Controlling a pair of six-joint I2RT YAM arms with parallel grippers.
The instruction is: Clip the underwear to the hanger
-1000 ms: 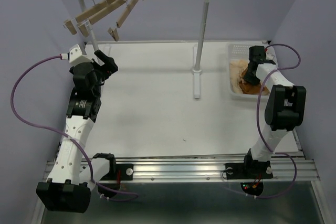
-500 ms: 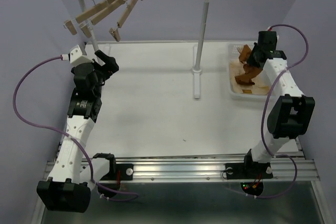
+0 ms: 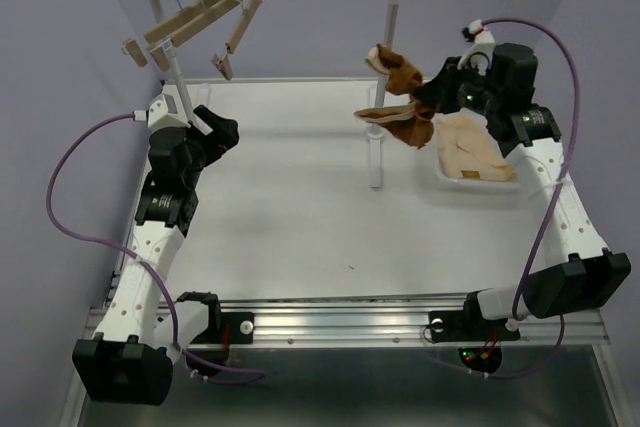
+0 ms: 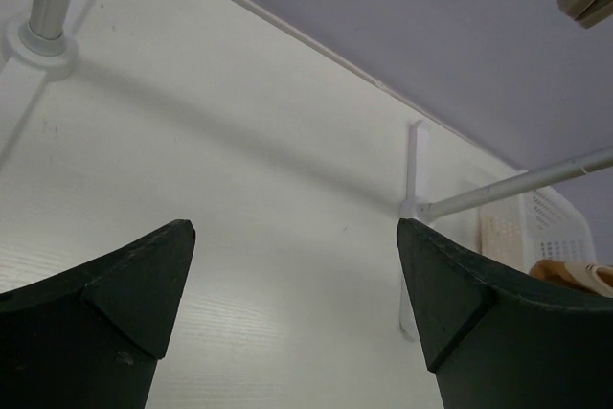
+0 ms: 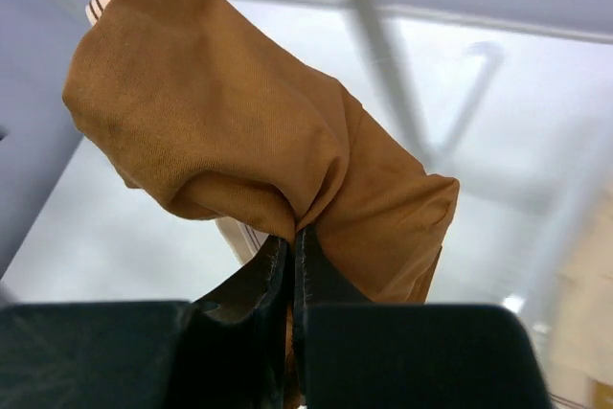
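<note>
While the right gripper pinches the underwear tight, the brown cloth hangs up in the air on the far right side, just beside the rack's right pole. The left gripper is spread wide and holds nothing. It sits below the hanger at the far left.

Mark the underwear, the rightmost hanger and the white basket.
underwear (image 3: 410, 128), top external view, lower brown fold.
rightmost hanger (image 3: 240, 29), top external view, middle of wooden bar.
white basket (image 3: 470, 183), top external view, near rim.
</note>
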